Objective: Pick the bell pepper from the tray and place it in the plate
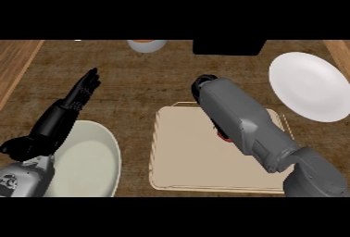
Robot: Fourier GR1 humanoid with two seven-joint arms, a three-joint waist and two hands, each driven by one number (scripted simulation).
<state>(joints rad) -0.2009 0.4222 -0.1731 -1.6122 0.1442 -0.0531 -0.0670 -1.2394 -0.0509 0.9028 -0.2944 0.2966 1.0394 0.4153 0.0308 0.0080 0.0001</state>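
Only a thin red sliver of the bell pepper shows on the beige tray, tucked under my right forearm. That forearm crosses the tray from the lower right, and just a black part of my right hand shows at its far end, above the tray's back edge. The forearm hides the rest of the hand and whatever it touches. A white plate lies at the upper right and a cream bowl at the lower left. My left hand rests open at the left, fingers up, over the cream bowl's edge.
A cup and a black box stand at the counter's back edge. Wooden borders run along the left and right sides. Bare counter lies between the tray and the cup.
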